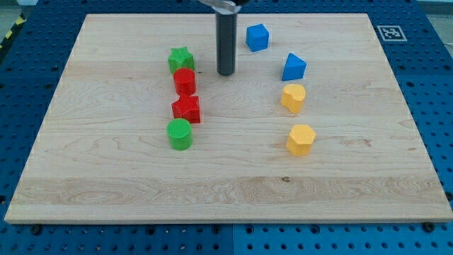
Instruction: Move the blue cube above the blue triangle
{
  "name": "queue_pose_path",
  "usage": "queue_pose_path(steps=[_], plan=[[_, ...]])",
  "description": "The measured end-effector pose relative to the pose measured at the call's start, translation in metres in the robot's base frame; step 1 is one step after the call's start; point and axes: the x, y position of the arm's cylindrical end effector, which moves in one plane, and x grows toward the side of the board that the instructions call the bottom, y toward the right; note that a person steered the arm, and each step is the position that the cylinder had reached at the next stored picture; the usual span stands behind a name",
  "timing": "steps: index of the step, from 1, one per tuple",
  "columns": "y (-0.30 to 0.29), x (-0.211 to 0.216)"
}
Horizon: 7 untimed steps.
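My tip [226, 73] is sitting bare, touching nothing, left and below the blue cube [257, 37], likely lining up to shove it right toward above the blue triangle [294, 67].

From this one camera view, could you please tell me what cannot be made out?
- Arm above my tip: cut off by the view's top edge.
- Far sides of the blue cube and blue triangle: hidden by their own bodies.
- Marker off the board's top right corner: too small to read.
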Motion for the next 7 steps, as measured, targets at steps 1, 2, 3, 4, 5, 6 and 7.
queue_pose_path(steps=[1,2,3,4,5,6,7], plan=[[-0.017,-0.035],[-0.017,-0.062],[-0.017,-0.075],[-0.003,-0.081],[0.019,-0.081],[0.037,-0.081],[0.05,-0.081]])
